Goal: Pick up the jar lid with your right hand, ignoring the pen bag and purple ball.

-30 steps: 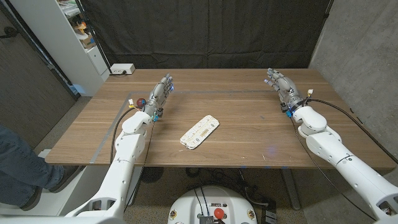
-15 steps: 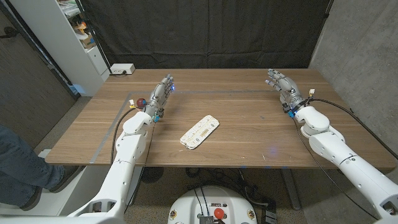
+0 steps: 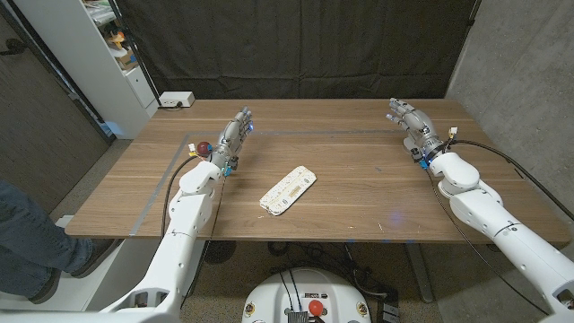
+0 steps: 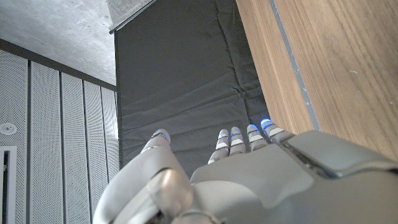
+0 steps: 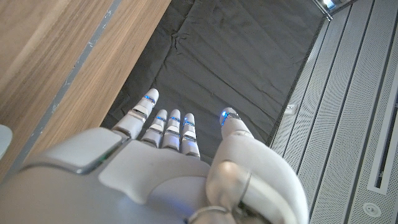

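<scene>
My right hand (image 3: 410, 122) stands at the table's far right with its fingers stretched out toward the far edge, holding nothing. From its wrist camera, the right hand (image 5: 168, 168) reaches out over the table's edge against a black curtain. A pale rounded sliver (image 5: 3, 140) sits on the wood beside that hand; I cannot tell whether it is the jar lid. The white patterned pen bag (image 3: 289, 189) lies slantwise at the table's middle. A small purple ball (image 3: 204, 147) sits just left of my left hand (image 3: 233, 136), which is open with straight fingers (image 4: 239, 140).
The wooden table (image 3: 350, 206) has tape lines (image 3: 296, 133) near its far side. A white box (image 3: 177, 100) sits at the far left corner. A shelf unit (image 3: 108, 54) and a person's leg (image 3: 27, 233) are off the table's left side.
My right hand and forearm have drifted a little to the right and toward the far edge. The left hand, pen bag and ball have stayed put.
</scene>
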